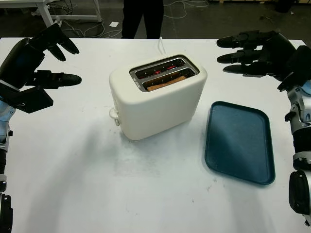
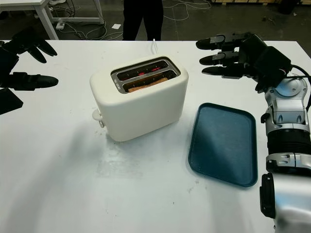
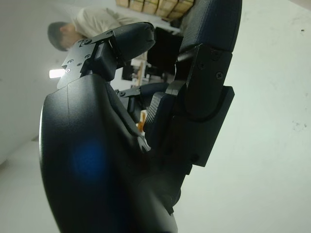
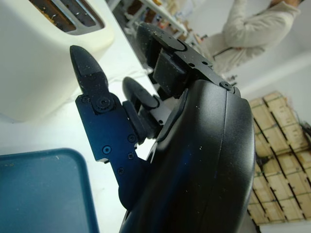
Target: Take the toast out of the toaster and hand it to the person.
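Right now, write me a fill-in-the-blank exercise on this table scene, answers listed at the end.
1. The toast sits in the toaster slot ____ the robot.
2. The tray beside the toaster holds ____.
3. The left robot hand and right robot hand both hold ____.
4. The person stands at the table's ____ edge.

Missing words: nearer; nothing; nothing; far

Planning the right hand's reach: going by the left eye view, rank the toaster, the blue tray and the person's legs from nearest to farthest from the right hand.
From the open right hand, raised over the table's far right:
1. Toaster: just beside its fingertips, mid-table, toast in the near slot.
2. Blue tray: below the hand, toward the robot. Close to the toaster's rank; hard to call.
3. Person's legs: beyond the far edge.
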### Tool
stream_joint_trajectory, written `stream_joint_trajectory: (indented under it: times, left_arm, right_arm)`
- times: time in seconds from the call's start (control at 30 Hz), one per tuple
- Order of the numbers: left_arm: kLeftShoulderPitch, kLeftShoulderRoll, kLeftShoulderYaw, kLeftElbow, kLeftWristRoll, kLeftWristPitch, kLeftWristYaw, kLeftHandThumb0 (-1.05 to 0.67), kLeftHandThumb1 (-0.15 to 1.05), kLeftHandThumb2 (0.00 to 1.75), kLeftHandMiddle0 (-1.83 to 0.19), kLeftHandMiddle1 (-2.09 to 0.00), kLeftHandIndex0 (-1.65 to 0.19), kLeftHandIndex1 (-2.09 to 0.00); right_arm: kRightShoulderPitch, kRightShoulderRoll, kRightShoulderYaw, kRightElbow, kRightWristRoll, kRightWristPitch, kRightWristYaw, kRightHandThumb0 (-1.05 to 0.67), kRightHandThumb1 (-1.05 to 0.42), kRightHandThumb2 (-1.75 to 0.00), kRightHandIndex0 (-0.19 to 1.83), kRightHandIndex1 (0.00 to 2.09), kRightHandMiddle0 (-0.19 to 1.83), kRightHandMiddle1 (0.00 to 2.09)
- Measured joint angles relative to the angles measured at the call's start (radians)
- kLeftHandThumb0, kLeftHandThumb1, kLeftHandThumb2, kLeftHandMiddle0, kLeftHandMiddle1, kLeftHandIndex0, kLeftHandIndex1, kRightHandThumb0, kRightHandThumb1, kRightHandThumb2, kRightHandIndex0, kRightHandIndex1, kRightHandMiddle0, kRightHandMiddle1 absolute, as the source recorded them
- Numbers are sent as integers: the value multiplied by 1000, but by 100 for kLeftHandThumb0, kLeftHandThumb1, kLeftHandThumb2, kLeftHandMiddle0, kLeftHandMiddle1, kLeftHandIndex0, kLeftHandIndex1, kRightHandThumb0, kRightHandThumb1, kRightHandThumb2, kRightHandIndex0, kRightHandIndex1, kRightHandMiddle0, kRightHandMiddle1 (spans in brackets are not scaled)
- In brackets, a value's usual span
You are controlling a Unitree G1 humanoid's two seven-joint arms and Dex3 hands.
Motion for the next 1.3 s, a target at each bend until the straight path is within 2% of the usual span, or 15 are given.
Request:
stream_joint_trajectory:
  times: [0.83,1.3]
  left_arm:
    - [0,0,0,-3,0,-2,0,-95,92,17,-27,-163,-15,-150]
    - [0,0,0,-13,-1,9,0,-95,92,16,-26,-162,-15,-150]
  right_arm:
    - [-1,0,0,2,2,0,5,-39,-70,0,89,12,85,0]
    - [-3,0,0,20,1,-19,12,-43,-70,0,90,13,86,0]
